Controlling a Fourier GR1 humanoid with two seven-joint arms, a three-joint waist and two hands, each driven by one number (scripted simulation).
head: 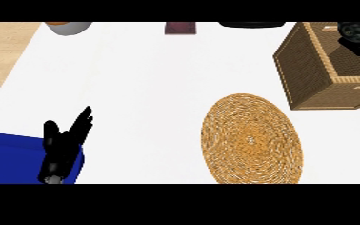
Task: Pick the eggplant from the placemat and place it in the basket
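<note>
While left hand [65, 140] rests open, placemat [252, 139] beside basket [309, 71]

Left robot hand [65, 140] open, fingers up

The basket [320, 69] is cut off by the right edge. Beside it, along the top edge, a dark object [252, 24], a maroon item [181, 28] and a grey bowl [69, 27] are clipped.

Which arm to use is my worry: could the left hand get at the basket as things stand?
Probably not easily: the left hand rests at the lower left, the basket stands far right beyond the mat, though nothing tall intervenes.
</note>
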